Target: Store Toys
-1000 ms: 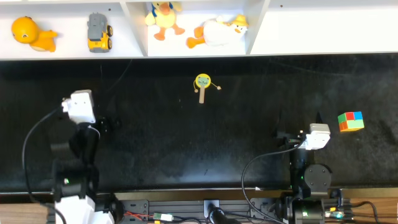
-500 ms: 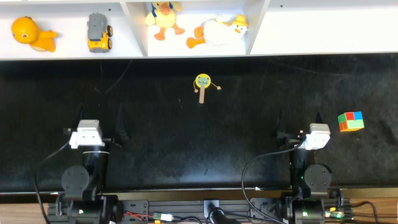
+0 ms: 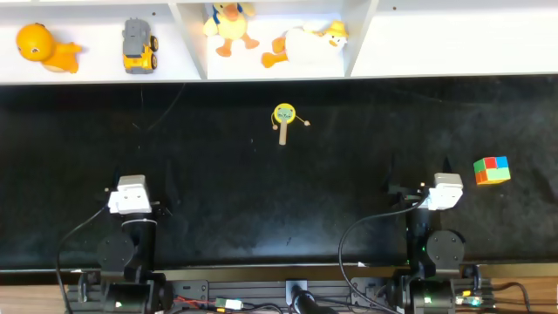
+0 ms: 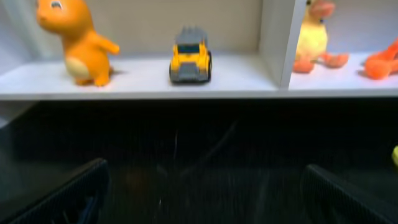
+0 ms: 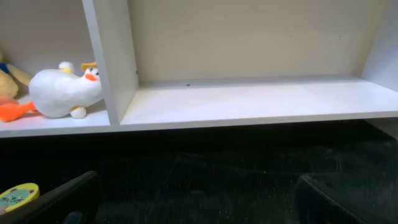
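**Top view.** Both my arms sit folded near their bases. Two toys lie loose on the black table point(image 3: 218, 174): a rattle drum point(image 3: 284, 118) at centre, near the shelf point(image 3: 261, 80), and a colour cube point(image 3: 491, 170) at far right.

**Left wrist view.** My left gripper point(image 4: 205, 208) is spread wide and holds nothing. It faces the shelved orange figure point(image 4: 78, 40) and yellow truck point(image 4: 190, 56).

**Right wrist view.** My right gripper point(image 5: 199, 205), likewise spread and unladen, faces the wide compartment point(image 5: 249, 102) beside the white duck point(image 5: 62, 92).

**Judged step.** I am between toys. The next move calls for my right arm to reach the cube, close on it, then lift it into that compartment.
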{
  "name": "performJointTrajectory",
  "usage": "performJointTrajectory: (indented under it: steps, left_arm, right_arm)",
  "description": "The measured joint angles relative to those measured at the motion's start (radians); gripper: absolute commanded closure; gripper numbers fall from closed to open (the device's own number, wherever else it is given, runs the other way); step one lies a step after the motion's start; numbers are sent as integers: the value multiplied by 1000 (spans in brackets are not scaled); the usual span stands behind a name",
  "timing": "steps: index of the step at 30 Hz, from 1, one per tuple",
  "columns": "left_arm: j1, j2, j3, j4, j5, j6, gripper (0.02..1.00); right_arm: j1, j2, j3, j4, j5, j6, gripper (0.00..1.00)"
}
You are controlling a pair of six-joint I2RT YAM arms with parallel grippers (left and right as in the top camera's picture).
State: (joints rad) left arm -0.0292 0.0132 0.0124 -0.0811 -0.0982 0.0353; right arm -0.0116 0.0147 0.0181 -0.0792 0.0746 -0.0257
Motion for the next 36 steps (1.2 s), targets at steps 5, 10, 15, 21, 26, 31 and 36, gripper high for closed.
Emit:
performJointTrajectory:
  steps: [5, 10, 15, 21, 26, 31, 36]
  left_arm:
    - [12, -1, 0, 1, 4, 0, 20]
    - [12, -1, 0, 2, 4, 0, 20]
    - [12, -1, 0, 2, 4, 0, 20]
    - [12, -1, 0, 2, 4, 0, 23]
    - [12, -1, 0, 2, 4, 0, 20]
    - [12, -1, 0, 2, 4, 0, 20]
    - [12, -1, 0, 2, 4, 0, 20]
  right_arm:
    - [0, 0, 0, 1, 1, -1, 5]
    - [0, 0, 0, 0, 0, 0, 5]
    - [0, 0, 0, 0, 0, -1, 5]
    - [0, 0, 0, 0, 0, 0, 5]
    - [0, 0, 0, 0, 0, 0, 5]
    - [0, 0, 0, 0, 0, 0, 7]
    - [1, 0, 0, 0, 0, 0, 7]
